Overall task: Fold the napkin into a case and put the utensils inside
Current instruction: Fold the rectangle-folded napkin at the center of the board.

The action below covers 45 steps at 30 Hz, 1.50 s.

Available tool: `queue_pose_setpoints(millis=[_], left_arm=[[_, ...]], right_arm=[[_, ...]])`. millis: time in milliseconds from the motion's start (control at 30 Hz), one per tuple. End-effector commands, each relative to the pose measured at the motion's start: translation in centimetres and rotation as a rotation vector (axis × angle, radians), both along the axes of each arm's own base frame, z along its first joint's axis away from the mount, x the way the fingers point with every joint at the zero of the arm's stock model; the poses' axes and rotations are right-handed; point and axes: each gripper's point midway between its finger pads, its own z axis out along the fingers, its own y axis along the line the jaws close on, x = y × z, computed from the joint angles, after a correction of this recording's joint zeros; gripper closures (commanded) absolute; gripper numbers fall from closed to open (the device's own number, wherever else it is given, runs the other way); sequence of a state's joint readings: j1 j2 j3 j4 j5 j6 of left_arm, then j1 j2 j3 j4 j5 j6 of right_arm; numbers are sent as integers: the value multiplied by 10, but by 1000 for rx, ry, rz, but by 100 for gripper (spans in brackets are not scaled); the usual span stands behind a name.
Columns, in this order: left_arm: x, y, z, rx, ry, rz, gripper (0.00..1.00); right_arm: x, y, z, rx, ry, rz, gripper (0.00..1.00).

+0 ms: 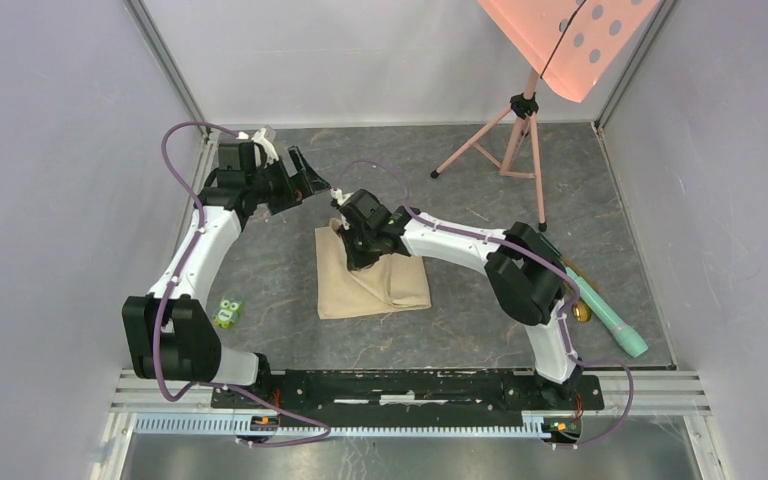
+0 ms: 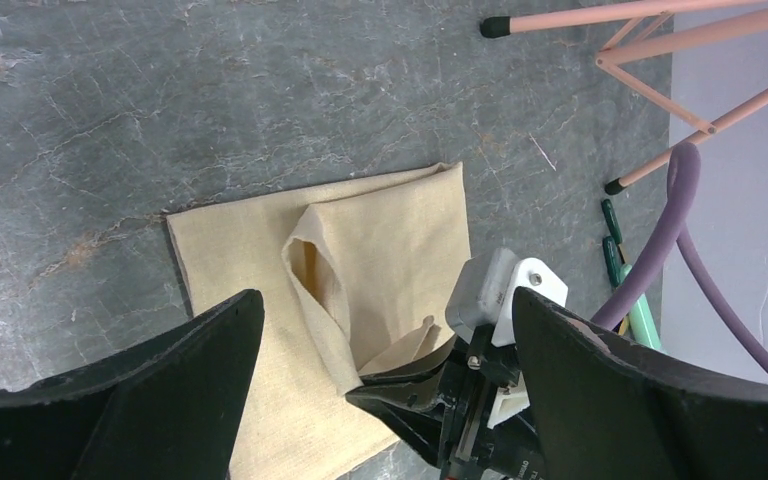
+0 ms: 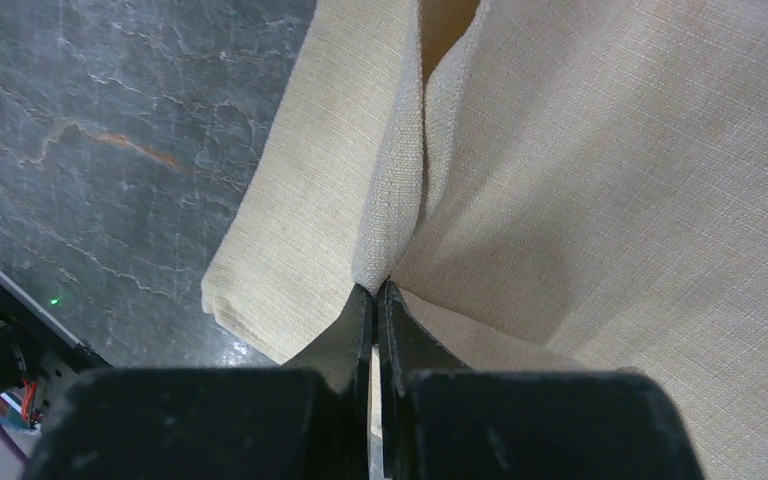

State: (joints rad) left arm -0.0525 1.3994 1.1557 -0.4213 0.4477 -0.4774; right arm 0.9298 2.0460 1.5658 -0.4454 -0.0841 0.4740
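Fingers on the right point(image 3: 345, 335) pinch a ridge of coarse-woven beige napkin point(image 3: 580, 200); left fingers point(image 2: 180, 360) gape wide.

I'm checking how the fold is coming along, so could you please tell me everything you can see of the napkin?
The napkin is a plain beige cloth with a fine woven texture, folded into a rough rectangle of at least two layers. It lies on the grey marbled table, near its middle. Its top layer is pinched up into a raised ridge with an open pocket beneath, gripped by the shut fingers of the right gripper. Nothing else touches it; the left gripper hangs open, apart.
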Motion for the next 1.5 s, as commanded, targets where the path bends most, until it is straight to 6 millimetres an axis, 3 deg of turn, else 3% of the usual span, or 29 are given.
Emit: queue_pose_setpoints(millis=[0,1133,1367,1467], left_arm=[[3,1,19,-9,-67,-11,0],[6,10,19,-16,-64,20,0],[6,12,19,-17,-63,23,0],[6,12,21,-23,-69,23,0]], right_arm=[[1,30,24,108,-13,15,99],[12,46,-9,120,29,-30,99],[20,50,-9,140,27,-42,89],[18,59,2,200,36,-13,73]])
